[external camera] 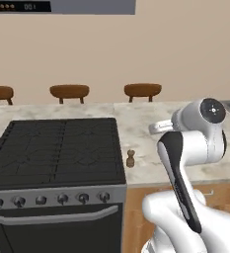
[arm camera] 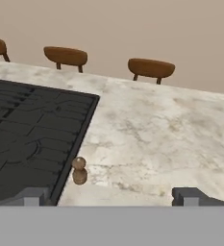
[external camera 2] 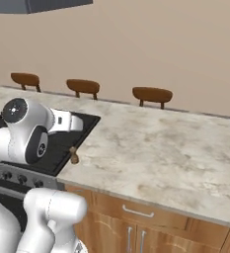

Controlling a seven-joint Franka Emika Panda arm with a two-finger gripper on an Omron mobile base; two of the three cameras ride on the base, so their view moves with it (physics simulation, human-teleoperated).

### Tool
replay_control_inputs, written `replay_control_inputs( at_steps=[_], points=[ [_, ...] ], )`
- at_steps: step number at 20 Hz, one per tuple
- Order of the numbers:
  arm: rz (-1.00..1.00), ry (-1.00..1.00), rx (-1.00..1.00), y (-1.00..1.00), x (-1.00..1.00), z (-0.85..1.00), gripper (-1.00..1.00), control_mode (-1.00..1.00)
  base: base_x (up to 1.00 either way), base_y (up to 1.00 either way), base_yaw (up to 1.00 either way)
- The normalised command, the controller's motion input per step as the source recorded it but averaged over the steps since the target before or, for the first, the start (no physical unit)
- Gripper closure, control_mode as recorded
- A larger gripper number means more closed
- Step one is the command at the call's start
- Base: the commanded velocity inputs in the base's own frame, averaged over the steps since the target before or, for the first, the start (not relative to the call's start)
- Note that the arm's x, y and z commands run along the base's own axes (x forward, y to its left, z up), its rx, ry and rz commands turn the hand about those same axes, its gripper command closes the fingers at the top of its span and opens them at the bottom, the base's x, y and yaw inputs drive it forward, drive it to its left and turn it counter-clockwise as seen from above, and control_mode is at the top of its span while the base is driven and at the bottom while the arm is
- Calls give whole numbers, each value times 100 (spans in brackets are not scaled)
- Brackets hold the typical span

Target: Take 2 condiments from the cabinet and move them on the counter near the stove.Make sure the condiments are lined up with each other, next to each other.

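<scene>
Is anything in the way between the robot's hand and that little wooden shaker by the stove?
Nothing visible. In the hand view, the open end effector looks over bare counter at the shaker, which stands upright beside the stove.

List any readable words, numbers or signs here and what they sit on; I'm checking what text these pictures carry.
Dark display strip at the top of the left base view: orange dots and pale digits, too blurred to read.
Stove knobs: no legible markings.
Shaker and counter: no text.
</scene>
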Motion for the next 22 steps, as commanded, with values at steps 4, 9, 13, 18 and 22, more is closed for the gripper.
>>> replay_control_inputs(
  at_steps=[4, 9, 13, 18, 22],
  points=[
    [0, 0, 0, 0, 0, 0, -100, 100, -86, 8, 84],
    [0, 0, 0, 0, 0, 0, -100, 100, -22, 0, 100],
    [0, 0, 0, 0, 0, 0, -100, 100, 0, 0, 100],
    [0, 0, 0, 0, 0, 0, -100, 100, 0, 0, 100],
    [0, 0, 0, 0, 0, 0, -100, 100, -8, 0, 100]
  ],
)
